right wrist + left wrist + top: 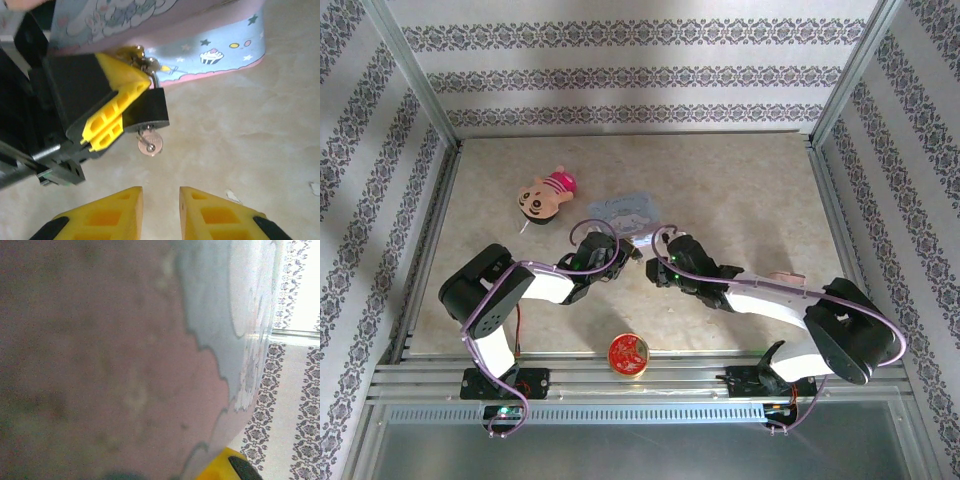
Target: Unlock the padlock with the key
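The padlock is a small black body with a silvery shackle hooked to the pale blue cartoon tin. My left gripper is shut on the padlock, and its yellow fingers clamp the body from the left. The key sticks in the padlock's underside with its round silvery head hanging free. My right gripper is open a little below the key, touching nothing; from above it faces the left gripper. The left wrist view is a blurred close-up of the tin.
A small doll lies left of the tin. A round red disc sits at the near edge between the arm bases. Metal frame posts and patterned walls close in the table on three sides.
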Motion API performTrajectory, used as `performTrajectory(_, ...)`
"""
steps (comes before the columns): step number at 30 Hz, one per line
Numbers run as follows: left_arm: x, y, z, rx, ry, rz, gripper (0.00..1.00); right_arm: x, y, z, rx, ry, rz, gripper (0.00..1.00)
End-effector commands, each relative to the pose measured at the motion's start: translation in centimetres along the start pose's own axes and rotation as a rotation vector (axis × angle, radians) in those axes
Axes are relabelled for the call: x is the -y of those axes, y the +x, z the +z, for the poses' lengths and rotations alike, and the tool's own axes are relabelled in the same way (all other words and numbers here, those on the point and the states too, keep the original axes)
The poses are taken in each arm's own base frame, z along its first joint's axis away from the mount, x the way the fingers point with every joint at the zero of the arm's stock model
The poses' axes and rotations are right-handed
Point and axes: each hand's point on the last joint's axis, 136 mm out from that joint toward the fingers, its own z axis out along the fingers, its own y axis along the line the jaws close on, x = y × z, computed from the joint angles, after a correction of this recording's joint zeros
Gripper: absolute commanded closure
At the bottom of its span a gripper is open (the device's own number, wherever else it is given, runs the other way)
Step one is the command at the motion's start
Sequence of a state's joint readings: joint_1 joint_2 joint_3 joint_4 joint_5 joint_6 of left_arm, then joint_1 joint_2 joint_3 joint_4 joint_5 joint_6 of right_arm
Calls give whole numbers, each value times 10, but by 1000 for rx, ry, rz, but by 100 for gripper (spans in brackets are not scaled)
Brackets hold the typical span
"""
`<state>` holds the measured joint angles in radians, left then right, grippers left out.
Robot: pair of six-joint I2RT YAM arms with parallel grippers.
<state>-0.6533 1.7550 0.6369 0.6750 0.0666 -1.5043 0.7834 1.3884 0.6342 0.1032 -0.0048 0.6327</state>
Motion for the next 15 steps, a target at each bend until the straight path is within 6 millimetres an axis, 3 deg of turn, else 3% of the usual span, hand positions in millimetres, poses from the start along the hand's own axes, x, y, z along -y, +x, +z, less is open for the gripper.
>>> performTrajectory(1, -51, 20, -5, -97, -207, -2, 100, 9, 3, -5, -53, 110, -164, 69)
performTrajectory(15, -51, 22, -9, -131, -225, -10, 100, -11, 0, 23, -113, 168, -405, 67)
